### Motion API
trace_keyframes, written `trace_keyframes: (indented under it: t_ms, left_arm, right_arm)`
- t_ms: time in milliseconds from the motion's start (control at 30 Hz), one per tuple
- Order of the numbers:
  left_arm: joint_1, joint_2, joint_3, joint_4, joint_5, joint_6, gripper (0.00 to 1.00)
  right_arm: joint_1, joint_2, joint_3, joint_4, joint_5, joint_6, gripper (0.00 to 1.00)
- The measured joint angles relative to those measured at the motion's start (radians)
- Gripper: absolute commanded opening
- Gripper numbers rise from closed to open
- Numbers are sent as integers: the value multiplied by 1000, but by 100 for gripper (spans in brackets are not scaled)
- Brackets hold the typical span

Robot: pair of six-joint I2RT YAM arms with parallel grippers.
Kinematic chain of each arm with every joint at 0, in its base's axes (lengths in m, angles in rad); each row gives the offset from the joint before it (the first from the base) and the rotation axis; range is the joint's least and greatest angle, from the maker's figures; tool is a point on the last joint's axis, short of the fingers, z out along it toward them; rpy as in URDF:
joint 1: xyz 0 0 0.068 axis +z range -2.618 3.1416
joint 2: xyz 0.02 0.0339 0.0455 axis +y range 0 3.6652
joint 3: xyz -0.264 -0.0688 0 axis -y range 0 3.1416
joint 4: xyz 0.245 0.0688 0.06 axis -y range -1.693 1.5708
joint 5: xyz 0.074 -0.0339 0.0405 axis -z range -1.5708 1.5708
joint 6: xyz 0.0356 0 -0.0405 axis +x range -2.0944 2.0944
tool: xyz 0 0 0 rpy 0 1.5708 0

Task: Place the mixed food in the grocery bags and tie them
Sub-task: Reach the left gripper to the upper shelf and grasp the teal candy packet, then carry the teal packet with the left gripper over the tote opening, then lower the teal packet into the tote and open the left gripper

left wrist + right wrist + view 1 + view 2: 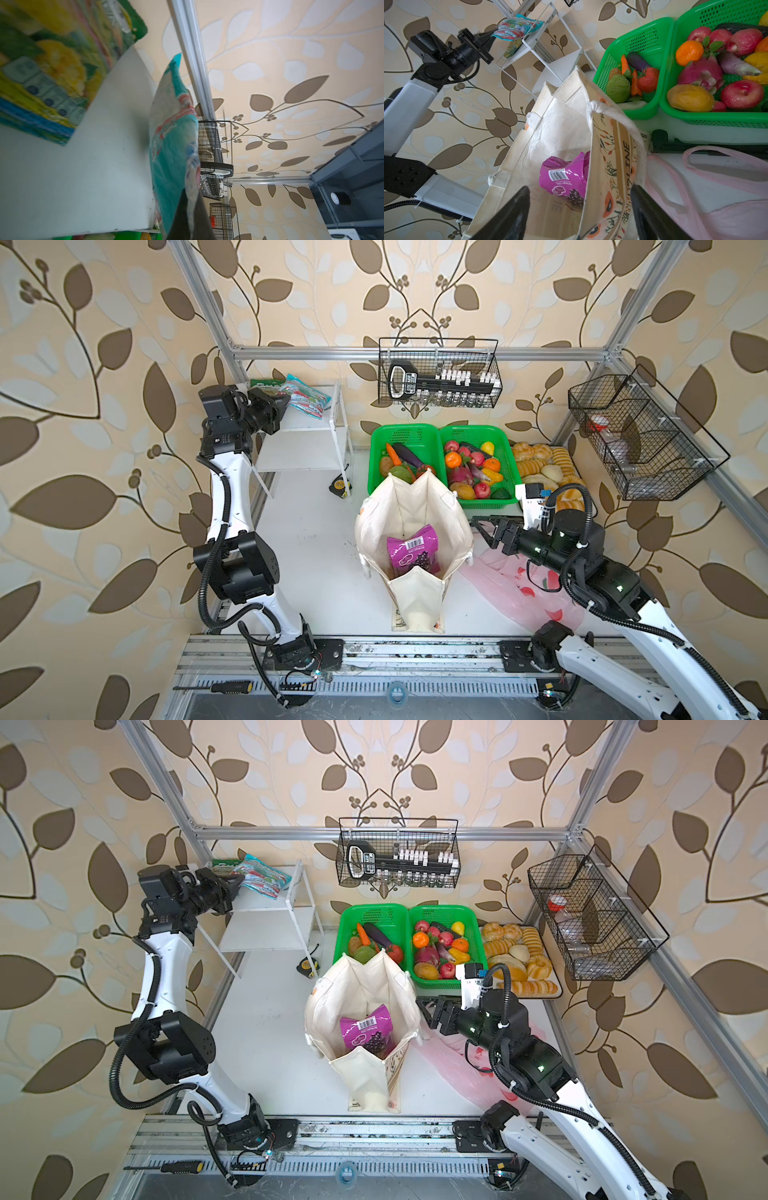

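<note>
On the white shelf's top [305, 423], my left gripper [284, 400] [190, 194] is shut on an edge of the teal mint packet [308, 396] [173, 133]. The cream tote [376, 526] [564, 124] stands open mid-table with the purple grape-print packet [411, 551] [564, 180] inside. My right gripper [482, 526] [580, 193] is open at the tote's right rim, one finger over the inside and one outside its printed wall. The pink plastic bag [511, 589] [726, 207] lies flat to the tote's right. Cabbage [617, 88], tomato [648, 80] and potato [614, 71] lie in the left green basket [405, 433].
A yellow-green snack packet [262, 383] lies at the shelf's back. A second green basket [478, 433] holds fruit, with a bread tray [540, 464] to its right. Wire baskets [440, 373] [640, 439] hang on the frame. A tape measure [340, 487] sits by the shelf leg.
</note>
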Motion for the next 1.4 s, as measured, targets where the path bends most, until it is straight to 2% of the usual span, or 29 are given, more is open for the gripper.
trace_keyframes:
  t_ms: [200, 300, 433, 567, 667, 867, 1000, 1167, 1400]
  left_arm:
    - [-48, -127, -2, -3, 59, 72, 0]
    - [-103, -221, -20, -28, 93, 146, 0]
    - [-223, -362, -76, -56, 130, 245, 0]
    - [-367, -508, -233, -47, 188, 287, 0]
    - [-454, -565, -349, -56, 224, 294, 0]
    - [-642, -614, -623, -96, 224, 299, 0]
    - [-732, -614, -725, -140, 183, 298, 0]
    - [-808, -598, -726, -174, 148, 320, 0]
    - [-927, -505, -672, -312, 99, 437, 0]
  right_arm:
    - [0, 4, -7, 10, 0, 5, 77]
    - [0, 9, -9, 13, 0, 6, 77]
    - [0, 20, -9, 15, 0, 7, 77]
    - [0, 26, -10, 21, 0, 11, 77]
    - [0, 27, -10, 25, 0, 16, 77]
    - [0, 33, -10, 28, 4, 26, 77]
    - [0, 33, -10, 30, 3, 39, 77]
    - [0, 34, -15, 35, 3, 51, 77]
    - [0, 34, -30, 32, 3, 55, 77]
